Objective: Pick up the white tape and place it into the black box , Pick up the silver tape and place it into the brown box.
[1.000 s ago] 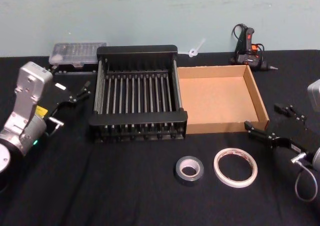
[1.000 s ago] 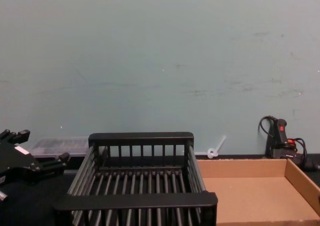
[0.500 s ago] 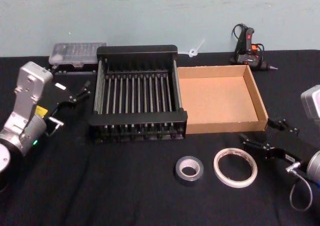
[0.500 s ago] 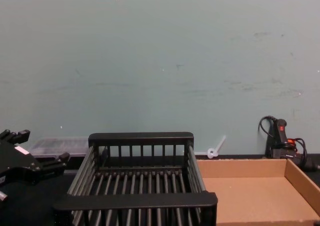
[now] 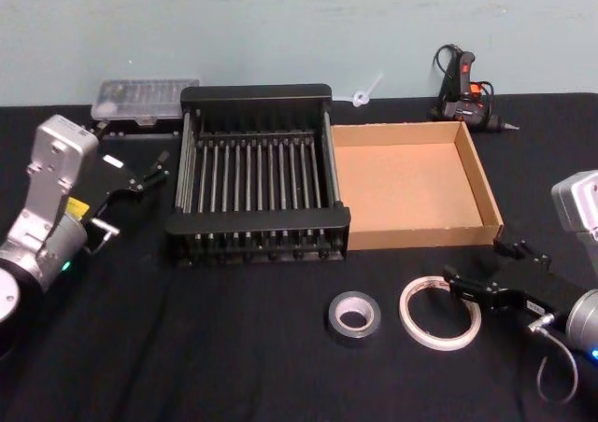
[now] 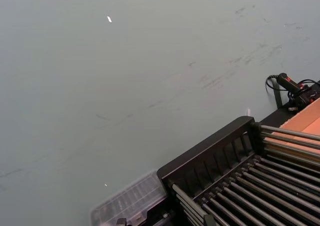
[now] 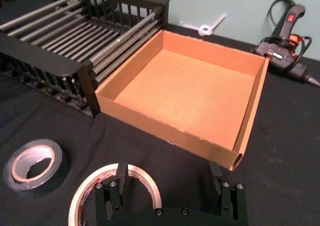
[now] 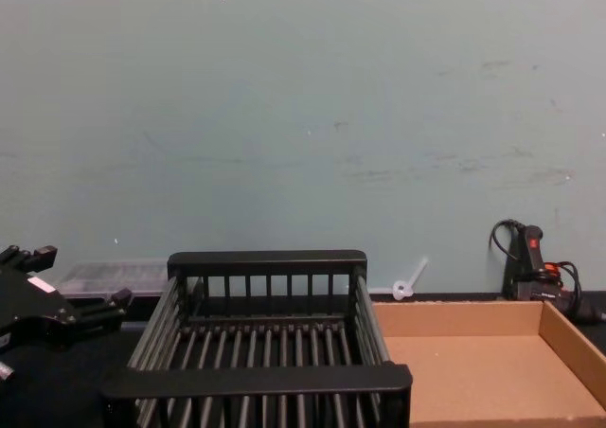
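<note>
- I have the right pincer low over the black surface, fingers apart, one fingertip over the white tape and the other outside the roll's rim, toward the brown box.
- The white tape lies flat at 6 o'clock from the brown box; from the pincer's tips it sits close by at about 8 o'clock, the wrist reaching in from 3 o'clock.
- The silver tape lies flat just beside the white roll, at its 9 o'clock, apart from it.
- The black box stands at 11 o'clock from the white tape, its side against the brown box.
- My left pincer is parked at 9 o'clock of the black box, fingers wide apart, holding nothing.
- My read: the right arm is far the nearer, and the grasp turns on the rim. The fingers look set to straddle the near wall of the ring, so a short descent should do before closing.
- A glue gun and a clear case rest at 12 o'clock, along the wall.
</note>
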You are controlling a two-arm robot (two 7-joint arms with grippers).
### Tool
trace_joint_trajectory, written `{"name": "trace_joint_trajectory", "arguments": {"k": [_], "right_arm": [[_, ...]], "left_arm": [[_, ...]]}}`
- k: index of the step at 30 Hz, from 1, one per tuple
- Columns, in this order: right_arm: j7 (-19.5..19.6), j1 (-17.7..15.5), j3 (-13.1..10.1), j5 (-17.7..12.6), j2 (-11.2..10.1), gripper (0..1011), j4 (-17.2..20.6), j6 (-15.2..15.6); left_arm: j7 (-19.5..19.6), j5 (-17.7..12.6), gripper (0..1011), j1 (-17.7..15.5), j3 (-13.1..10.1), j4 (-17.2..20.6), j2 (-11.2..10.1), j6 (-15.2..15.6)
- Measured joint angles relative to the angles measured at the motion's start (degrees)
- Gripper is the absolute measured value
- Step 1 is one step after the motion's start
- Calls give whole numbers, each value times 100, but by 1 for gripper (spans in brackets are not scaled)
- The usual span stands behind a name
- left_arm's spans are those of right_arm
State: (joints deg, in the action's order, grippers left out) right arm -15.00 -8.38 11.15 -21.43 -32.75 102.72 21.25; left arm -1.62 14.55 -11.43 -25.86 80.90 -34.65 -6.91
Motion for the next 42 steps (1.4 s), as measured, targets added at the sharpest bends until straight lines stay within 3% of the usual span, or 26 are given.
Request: {"name": "trace_joint_trajectory", "arguments": {"k": [42], "right_arm": [[-274, 241, 193, 261, 154, 1002, -431, 421]], "left_arm": [[0, 0, 1001, 0, 0, 0, 0, 0]]}}
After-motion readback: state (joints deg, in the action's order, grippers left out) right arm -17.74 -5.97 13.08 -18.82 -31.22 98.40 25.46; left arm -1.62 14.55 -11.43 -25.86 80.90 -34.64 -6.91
